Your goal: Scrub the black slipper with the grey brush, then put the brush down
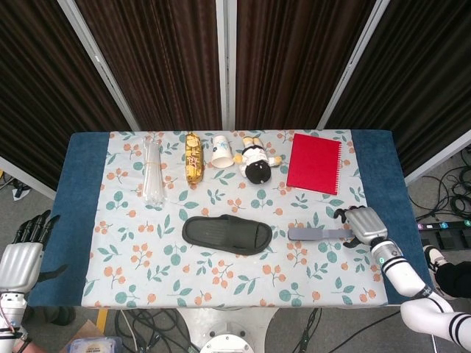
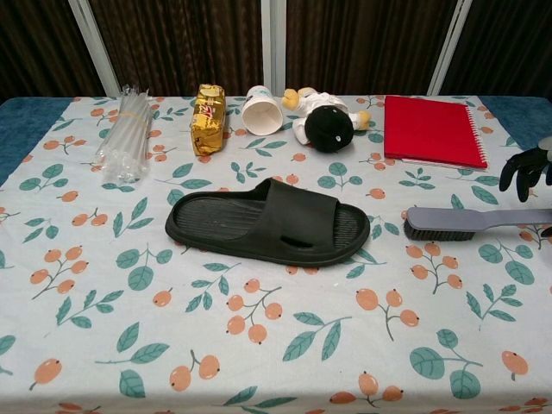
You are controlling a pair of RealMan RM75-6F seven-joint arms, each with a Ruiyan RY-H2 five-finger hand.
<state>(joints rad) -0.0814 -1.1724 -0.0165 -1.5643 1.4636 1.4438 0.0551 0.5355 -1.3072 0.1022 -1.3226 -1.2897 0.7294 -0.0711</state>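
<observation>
Grey brush (image 1: 321,234) flat on desk (image 1: 73,206), right of black slipper (image 1: 227,234). Right hand (image 1: 364,223) over handle end, fingers apart, holding nothing. Left hand (image 1: 20,254) off desk edge, empty, fingers spread.

Front half of tablecloth (image 2: 259,362): bare, open to either hand.
Middle: slipper (image 1: 227,234) lies flat at centre; brush (image 1: 321,234) to its right, a bare strip between them.
Right hand (image 1: 363,222) sits at the brush handle's outer end, fingers spread.
Back row, well behind the slipper: straws (image 1: 151,173), gold packet (image 1: 193,157), cup (image 1: 222,151), doll (image 1: 256,161), red notebook (image 1: 314,162), with narrow gaps between them.
</observation>
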